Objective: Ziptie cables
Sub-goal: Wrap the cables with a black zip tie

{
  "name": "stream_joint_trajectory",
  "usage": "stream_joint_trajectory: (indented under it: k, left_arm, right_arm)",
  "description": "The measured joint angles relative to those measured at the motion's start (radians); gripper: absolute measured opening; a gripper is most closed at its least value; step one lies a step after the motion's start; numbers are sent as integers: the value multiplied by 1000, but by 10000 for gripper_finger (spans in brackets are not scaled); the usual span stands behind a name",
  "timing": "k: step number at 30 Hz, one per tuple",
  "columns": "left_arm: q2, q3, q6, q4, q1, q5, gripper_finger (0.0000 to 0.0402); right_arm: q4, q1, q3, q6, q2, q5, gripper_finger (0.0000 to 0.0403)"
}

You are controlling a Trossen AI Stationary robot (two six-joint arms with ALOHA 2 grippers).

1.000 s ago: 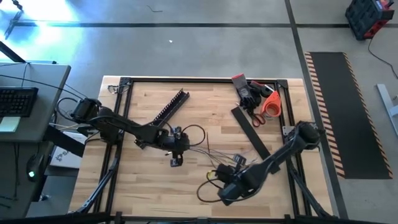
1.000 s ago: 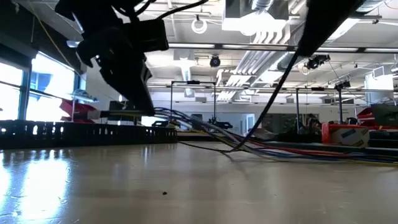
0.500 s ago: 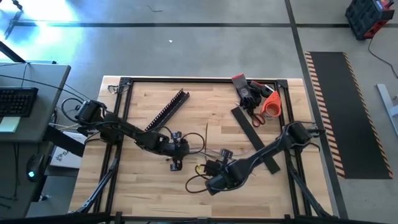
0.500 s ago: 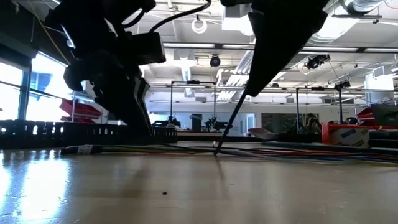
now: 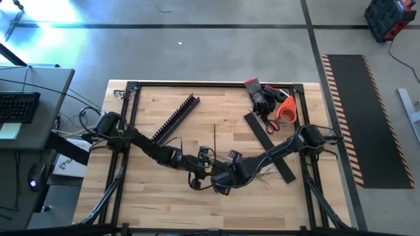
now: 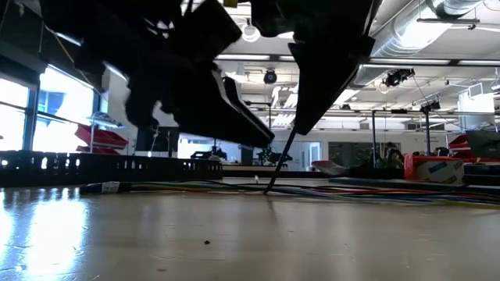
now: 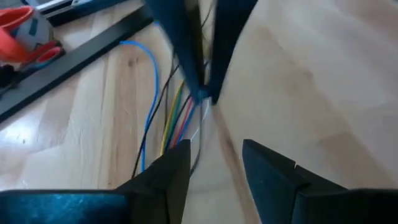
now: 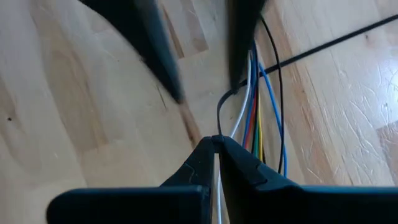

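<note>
The cables (image 7: 177, 118) are a thin bundle of white, blue, red, green and yellow wires (image 8: 252, 106). They lie flat along the wooden table near its middle (image 6: 375, 190). My left gripper (image 5: 200, 169) stands open just above them, both fingers to one side of the bundle (image 7: 214, 168), touching nothing. Facing it from the right, my right gripper (image 5: 220, 182) is shut (image 8: 215, 144) on a thin black zip tie (image 8: 323, 46). My right gripper pinches the zip tie's curled end (image 8: 219, 121) between its two fingertips, slanting down toward the table beside the cables. From the hold the strand (image 6: 283, 160) slopes down to the table. Its long tail (image 5: 215, 139) lies on the wood.
A black slotted duct (image 5: 176, 115) lies at the far left. A flat black strip (image 5: 266, 147) passes under the right arm. Orange-handled scissors (image 5: 283, 110) and a red-and-black tool (image 5: 259, 95) sit in the far right corner. A black frame (image 5: 216, 84) borders the table.
My left gripper has let go of the cables, which sloped up into it and now lie flat on the table. It has moved right and toward the near edge. My right gripper has moved left to meet it, carrying the black strand.
</note>
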Motion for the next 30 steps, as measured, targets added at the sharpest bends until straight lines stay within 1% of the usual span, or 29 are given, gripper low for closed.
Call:
stream_joint_trajectory:
  k: [4,7,12,15,20,22,25,28,30]
  left_arm:
    - [52,0,2,85,20,-16,131]
    - [85,6,-11,118,37,-13,130]
    - [101,28,-15,126,59,39,116]
    - [103,38,-24,125,64,64,86]
    - [104,41,-40,123,73,132,12]
    - [104,41,-41,123,69,132,6]
    - [104,18,-42,164,61,112,1]
    - [103,-31,-61,238,62,96,0]
    - [103,-76,-70,329,62,96,0]
  right_arm:
    - [7,-13,0,-4,-3,-19,0]
    - [15,-23,0,-15,-3,-44,0]
    - [14,-32,0,-19,-3,-61,0]
    - [13,-32,0,-21,-3,-65,0]
    - [13,-32,0,-36,-4,-70,0]
    - [13,-32,0,-45,-4,-70,2]
    - [13,-24,0,-67,-7,-71,26]
    - [-7,-12,0,-100,-32,-69,73]
    - [-34,2,0,-127,-65,-39,108]
